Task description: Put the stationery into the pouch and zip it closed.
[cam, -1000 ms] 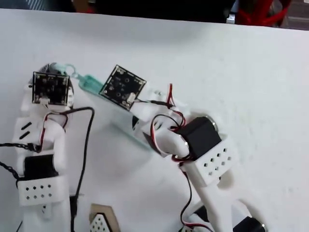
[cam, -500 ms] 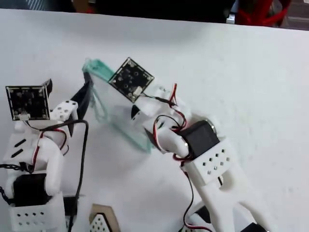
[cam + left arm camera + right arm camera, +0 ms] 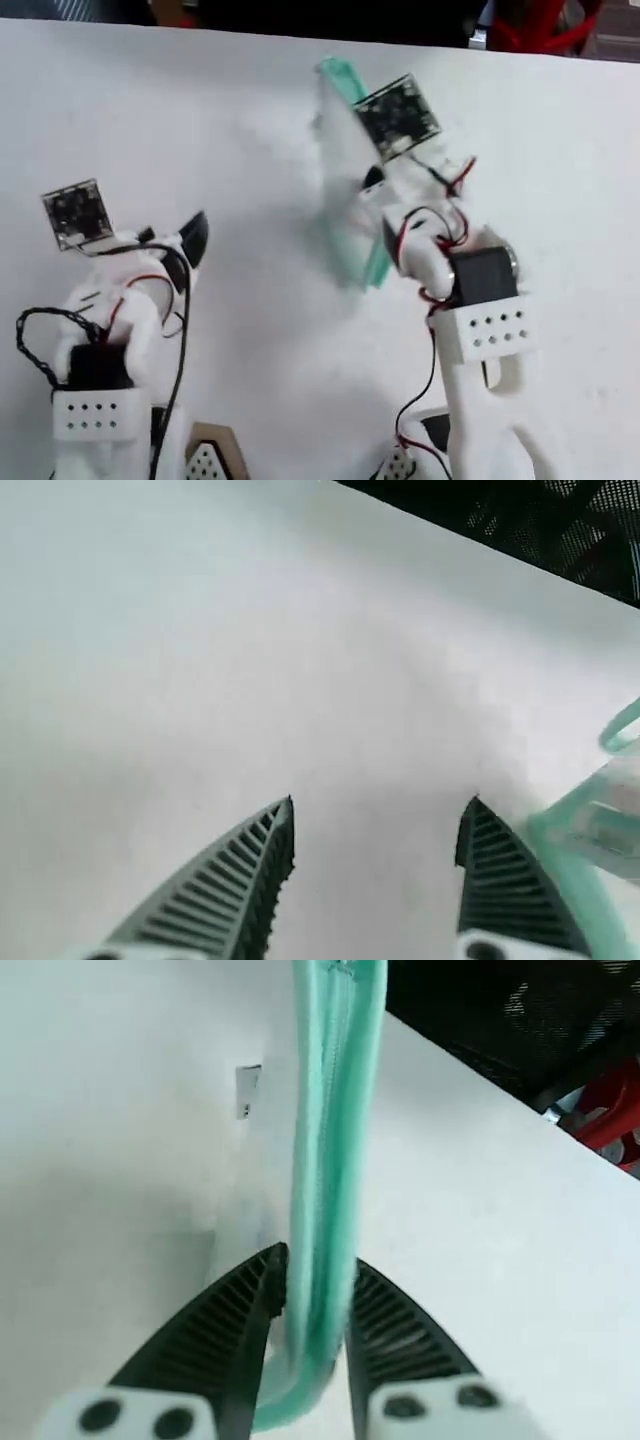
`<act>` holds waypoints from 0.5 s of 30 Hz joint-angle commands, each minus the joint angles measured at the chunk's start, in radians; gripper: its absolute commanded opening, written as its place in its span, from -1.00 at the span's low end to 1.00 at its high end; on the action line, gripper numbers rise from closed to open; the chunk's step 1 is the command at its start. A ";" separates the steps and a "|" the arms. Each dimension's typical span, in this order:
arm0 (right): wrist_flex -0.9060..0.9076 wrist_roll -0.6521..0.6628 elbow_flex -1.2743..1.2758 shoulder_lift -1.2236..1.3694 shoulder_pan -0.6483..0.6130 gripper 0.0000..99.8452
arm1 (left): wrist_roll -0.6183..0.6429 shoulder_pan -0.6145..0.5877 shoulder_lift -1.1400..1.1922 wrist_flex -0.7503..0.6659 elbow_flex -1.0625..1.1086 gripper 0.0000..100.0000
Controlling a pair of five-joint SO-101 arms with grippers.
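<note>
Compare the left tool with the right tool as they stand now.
The left tool is open and empty; the right tool is shut on the pouch. The left tool hangs over bare table, apart from the pouch; the right tool grips its green edge. Both are dark and ribbed.

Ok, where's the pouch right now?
In the high view the pouch sits right of centre on the far half of the table, gripped edge-on in the right gripper. The open left gripper is off to its left.
</note>
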 commanded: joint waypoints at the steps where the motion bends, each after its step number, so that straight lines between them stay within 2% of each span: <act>1: -0.099 0.003 -0.012 -0.033 0.084 -0.96 | -0.011 0.024 -0.012 -0.121 0.078 -0.49; 4: -0.183 0.008 -0.012 -0.031 0.137 -0.96 | -0.011 0.022 -0.012 -0.190 0.132 -0.49; 7: -0.259 0.068 -0.012 -0.030 0.176 -0.96 | -0.012 0.024 -0.012 -0.226 0.163 -0.49; 15: -0.453 0.095 -0.029 0.137 0.262 -0.96 | -0.064 0.030 -0.012 -0.230 0.169 -0.49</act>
